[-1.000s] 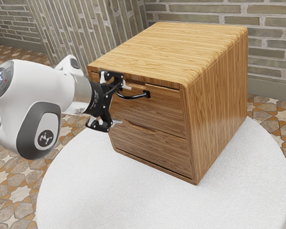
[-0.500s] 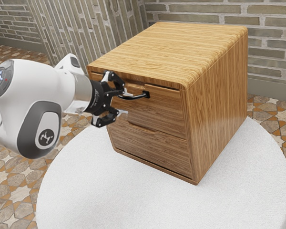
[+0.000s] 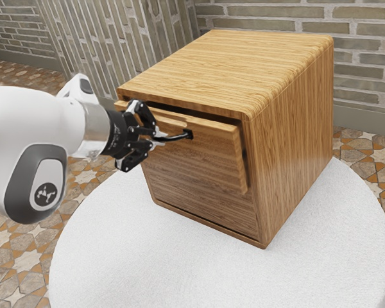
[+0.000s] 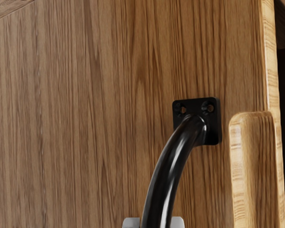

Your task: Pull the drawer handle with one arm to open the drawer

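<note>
A wooden cabinet [image 3: 256, 64] stands on a round white table [image 3: 179, 263]. Its top drawer [image 3: 202, 154] juts out a short way from the cabinet's face, with a dark gap behind its front at the top edge. A curved black handle [image 3: 178, 135] is fixed to that drawer front. My black gripper [image 3: 155, 138] comes in from the exterior view's left and is shut on the handle's bar. In the wrist view the handle [image 4: 173, 171] runs from its black screw plate [image 4: 197, 118] down to the hand, across the wooden drawer front [image 4: 85, 118].
The lower drawer [image 3: 202, 196] sits flush with the cabinet. White tabletop spreads in front of and to the exterior view's right of the cabinet. Brick walls and a patterned tile floor [image 3: 13, 237] surround the table.
The gripper closed on the handle and moved toward the exterior view's left. The top drawer, flush a second ago, has slid out with it.
</note>
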Tool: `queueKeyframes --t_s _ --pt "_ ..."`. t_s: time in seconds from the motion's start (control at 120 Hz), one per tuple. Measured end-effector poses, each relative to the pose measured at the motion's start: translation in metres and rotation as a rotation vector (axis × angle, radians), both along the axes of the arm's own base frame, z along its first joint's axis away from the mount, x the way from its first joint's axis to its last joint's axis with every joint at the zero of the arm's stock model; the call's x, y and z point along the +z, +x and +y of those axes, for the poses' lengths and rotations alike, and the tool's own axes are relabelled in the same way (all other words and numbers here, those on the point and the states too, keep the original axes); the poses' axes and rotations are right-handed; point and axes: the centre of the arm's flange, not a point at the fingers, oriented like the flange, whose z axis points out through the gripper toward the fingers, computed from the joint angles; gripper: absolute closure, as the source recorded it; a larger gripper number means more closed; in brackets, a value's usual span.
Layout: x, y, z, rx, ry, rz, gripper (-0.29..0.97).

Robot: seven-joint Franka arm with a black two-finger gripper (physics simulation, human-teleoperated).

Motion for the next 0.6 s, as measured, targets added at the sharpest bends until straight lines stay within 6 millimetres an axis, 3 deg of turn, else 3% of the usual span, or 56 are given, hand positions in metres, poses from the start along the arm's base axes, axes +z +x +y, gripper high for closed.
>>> queueKeyframes --t_s 0.233,0.417,0.6 --pt "-0.001 -0.044 -0.003 0.004 0.020 -0.021 0.78" --pt "-0.009 -0.066 -0.005 0.007 0.030 -0.019 0.78" --pt "-0.003 -0.087 -0.017 0.000 0.050 -0.046 0.80"
